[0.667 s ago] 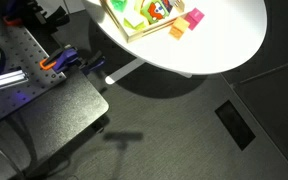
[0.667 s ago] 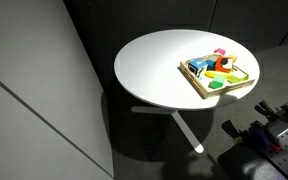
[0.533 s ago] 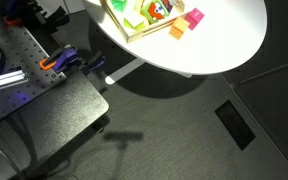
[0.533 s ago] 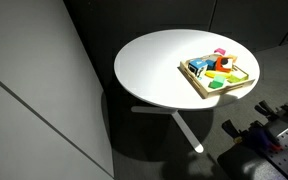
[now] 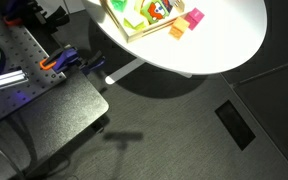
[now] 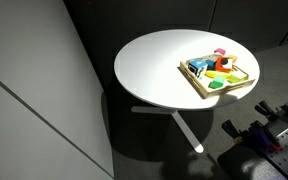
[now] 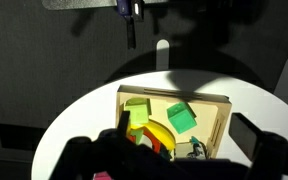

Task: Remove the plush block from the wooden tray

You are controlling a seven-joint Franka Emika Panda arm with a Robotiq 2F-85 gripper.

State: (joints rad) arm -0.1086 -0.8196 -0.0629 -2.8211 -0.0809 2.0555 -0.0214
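Several blocks [image 7: 181, 117], the plush block [image 5: 160, 10] among them, fill the wooden tray [image 6: 199, 88].

The round white table [image 6: 154, 70] carries the wooden tray [image 6: 192, 83] — a pink block [image 5: 194, 17] just beside it.

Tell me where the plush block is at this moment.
In an exterior view, the plush block lies inside the tray, at the end nearest the pink block, which sits outside the tray on the table.
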